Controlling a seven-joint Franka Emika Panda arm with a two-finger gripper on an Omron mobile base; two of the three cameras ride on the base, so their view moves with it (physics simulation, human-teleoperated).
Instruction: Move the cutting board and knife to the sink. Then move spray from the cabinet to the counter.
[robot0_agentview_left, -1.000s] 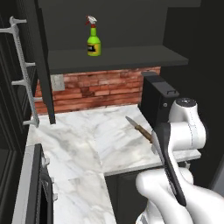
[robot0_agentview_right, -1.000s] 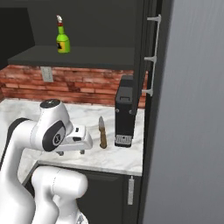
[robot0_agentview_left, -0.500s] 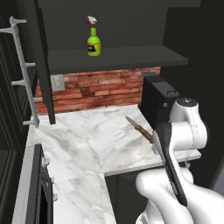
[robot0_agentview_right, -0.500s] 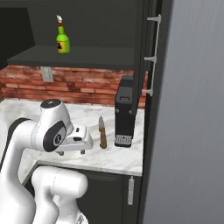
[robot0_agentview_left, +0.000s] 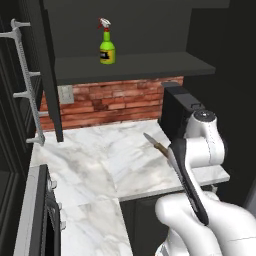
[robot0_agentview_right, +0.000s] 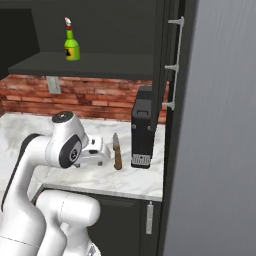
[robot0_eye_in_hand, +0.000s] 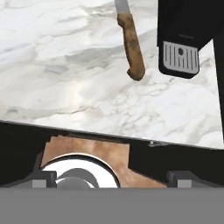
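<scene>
Pincer (robot0_eye_in_hand: 111, 177) spread wide and empty, poised low at the front edge of the counter (robot0_eye_in_hand: 65, 74) and aimed across the white marble. Just under that edge in the hand view, a wood-toned brown patch, too unclear to name. Farther in, flat on the marble, the knife (robot0_eye_in_hand: 131, 43): brown handle toward the hand, grey blade pointing away to the wall, apart from the fingertips and untouched. Just beside it on the right of the hand view, a black countertop appliance (robot0_eye_in_hand: 188, 35), close enough to crowd an approach from that side. Behind both, the red brick wall (robot0_agentview_left: 115, 100). Highest and farthest, upright on the dark shelf of the open cabinet (robot0_agentview_left: 130, 65), the green spray (robot0_agentview_left: 106, 47), red-and-white nozzle on top, well above the marble.

Judged from this: first part unfinished, with the knife waiting on the counter and nothing in the grip; second part not begun, with the bottle yet to come down from its shelf. Likely step in hand: lining up on the knife handle for a pickup. Most of the job left to do.
</scene>
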